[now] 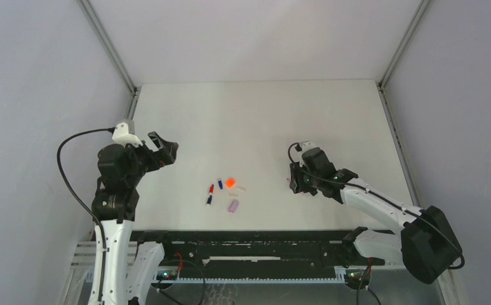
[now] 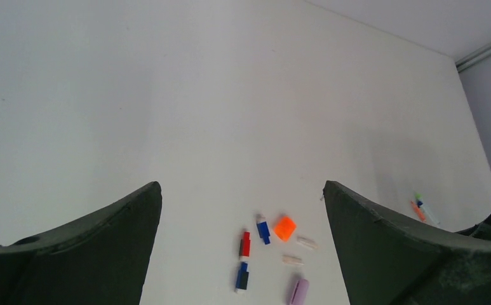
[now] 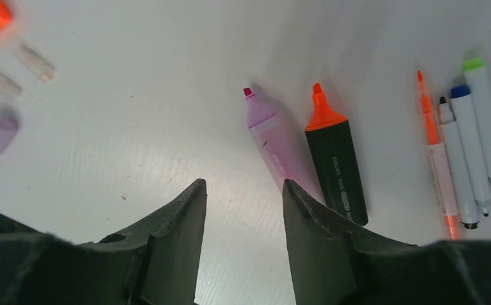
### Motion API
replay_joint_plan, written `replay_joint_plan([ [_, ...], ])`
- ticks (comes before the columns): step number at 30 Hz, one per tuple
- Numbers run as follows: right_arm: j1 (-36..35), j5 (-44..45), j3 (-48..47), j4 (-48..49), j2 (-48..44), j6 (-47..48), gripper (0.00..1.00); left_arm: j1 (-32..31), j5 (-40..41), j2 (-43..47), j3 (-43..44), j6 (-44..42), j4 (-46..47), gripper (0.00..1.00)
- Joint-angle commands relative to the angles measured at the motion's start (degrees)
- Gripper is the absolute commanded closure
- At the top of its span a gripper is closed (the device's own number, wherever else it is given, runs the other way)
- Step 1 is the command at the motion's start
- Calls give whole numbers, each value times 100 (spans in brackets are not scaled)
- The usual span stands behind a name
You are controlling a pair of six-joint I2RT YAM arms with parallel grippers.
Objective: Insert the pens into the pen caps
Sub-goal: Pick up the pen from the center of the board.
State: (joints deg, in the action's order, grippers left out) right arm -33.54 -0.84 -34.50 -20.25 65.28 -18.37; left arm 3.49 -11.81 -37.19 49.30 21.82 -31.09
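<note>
The pens lie in the right wrist view: a lilac-pink highlighter (image 3: 273,143), a black orange-tipped highlighter (image 3: 333,162) and several thin pens (image 3: 462,152) to their right. My right gripper (image 3: 242,184) is open and empty, low over the table, its right finger at the lilac highlighter's rear end. The caps sit in a cluster near the table's front edge, left of centre (image 1: 225,192): orange (image 2: 284,227), lilac (image 2: 298,291), red (image 2: 245,243), two blue (image 2: 263,229) and two pale ones (image 2: 306,242). My left gripper (image 1: 165,150) is open and empty, raised left of the caps.
The white table (image 1: 262,121) has walls behind and at both sides. In the top view the right gripper (image 1: 295,181) covers most of the pens. The black rail (image 1: 249,238) runs along the near edge.
</note>
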Motion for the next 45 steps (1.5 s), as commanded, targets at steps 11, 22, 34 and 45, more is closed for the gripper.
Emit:
replay_joint_plan([
  [11, -251, 1028, -804, -477, 1117, -266, 52, -28, 173, 592, -346, -746, 340, 0],
  [22, -283, 833, -875, -407, 1499, -292, 53, -32, 172, 478, -333, -779, 343, 0],
  [34, -671, 792, -1005, -427, 1831, -343, 54, -35, 32, 397, -357, -803, 356, 0],
  [45, -1251, 1567, -997, -654, 2040, -1178, 67, -42, 15, 440, -377, -805, 350, 0],
])
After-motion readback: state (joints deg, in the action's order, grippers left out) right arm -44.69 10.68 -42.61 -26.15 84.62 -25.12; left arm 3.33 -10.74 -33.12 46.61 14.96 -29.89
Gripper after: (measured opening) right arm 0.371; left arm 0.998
